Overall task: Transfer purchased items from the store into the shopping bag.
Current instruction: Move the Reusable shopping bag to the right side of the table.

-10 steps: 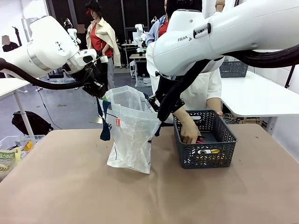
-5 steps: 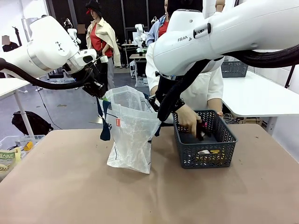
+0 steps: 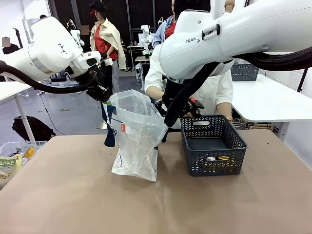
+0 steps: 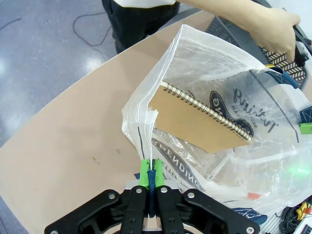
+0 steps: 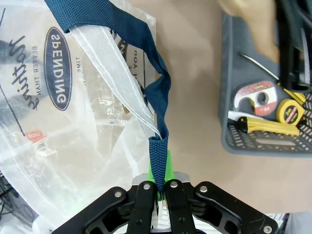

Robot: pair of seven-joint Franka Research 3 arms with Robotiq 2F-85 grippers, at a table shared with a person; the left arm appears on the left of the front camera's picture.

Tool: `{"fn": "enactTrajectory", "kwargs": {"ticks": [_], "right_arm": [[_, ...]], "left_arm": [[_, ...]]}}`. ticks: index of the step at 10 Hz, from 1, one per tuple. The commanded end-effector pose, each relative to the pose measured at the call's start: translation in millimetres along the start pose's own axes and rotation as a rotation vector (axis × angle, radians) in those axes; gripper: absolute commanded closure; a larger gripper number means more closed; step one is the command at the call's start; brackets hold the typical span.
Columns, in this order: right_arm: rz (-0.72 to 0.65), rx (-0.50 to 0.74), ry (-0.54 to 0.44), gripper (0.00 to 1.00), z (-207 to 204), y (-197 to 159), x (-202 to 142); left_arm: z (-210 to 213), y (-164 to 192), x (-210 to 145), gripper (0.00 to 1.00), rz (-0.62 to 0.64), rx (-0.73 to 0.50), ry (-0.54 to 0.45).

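The translucent whitish crinkly plastic shopping bag (image 3: pixel 136 141) stands near the table's (image 3: pixel 73 195) far edge. The left gripper (image 4: pixel 152 171) and right gripper (image 5: pixel 158 168) are each clamped tight on a navy strap (image 5: pixel 158 92). Its mouth wants holding wide and steady for the person's hand (image 4: pixel 270 22).

1. We are holding the shopping bag (image 3: pixel 136 141) upright on the table (image 3: pixel 73 195), our left gripper (image 3: pixel 103 94) pinching its top.
2. A person's hand (image 3: pixel 188 109) is hanging above the grey basket (image 3: pixel 214 163), gripping a small dark item.
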State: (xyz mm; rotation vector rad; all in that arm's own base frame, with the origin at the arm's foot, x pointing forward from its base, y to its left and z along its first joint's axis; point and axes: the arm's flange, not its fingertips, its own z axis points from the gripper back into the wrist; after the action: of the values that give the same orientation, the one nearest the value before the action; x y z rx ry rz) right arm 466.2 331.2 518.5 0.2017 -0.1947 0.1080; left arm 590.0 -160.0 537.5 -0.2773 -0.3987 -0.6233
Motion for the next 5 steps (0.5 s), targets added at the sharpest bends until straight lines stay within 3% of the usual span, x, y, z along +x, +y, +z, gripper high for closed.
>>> {"fn": "enactTrajectory", "kwargs": {"ticks": [1,5], "right_arm": [[0.001,-0.001,0.0,1.0,-0.1,0.0,-0.6],[0.001,-0.001,0.0,1.0,-0.1,0.0,-0.6]], "left_arm": [[0.0,0.9,-0.2,1.0,-0.001,0.005,0.002],[0.0,0.9,-0.2,1.0,-0.001,0.005,0.002]]}}
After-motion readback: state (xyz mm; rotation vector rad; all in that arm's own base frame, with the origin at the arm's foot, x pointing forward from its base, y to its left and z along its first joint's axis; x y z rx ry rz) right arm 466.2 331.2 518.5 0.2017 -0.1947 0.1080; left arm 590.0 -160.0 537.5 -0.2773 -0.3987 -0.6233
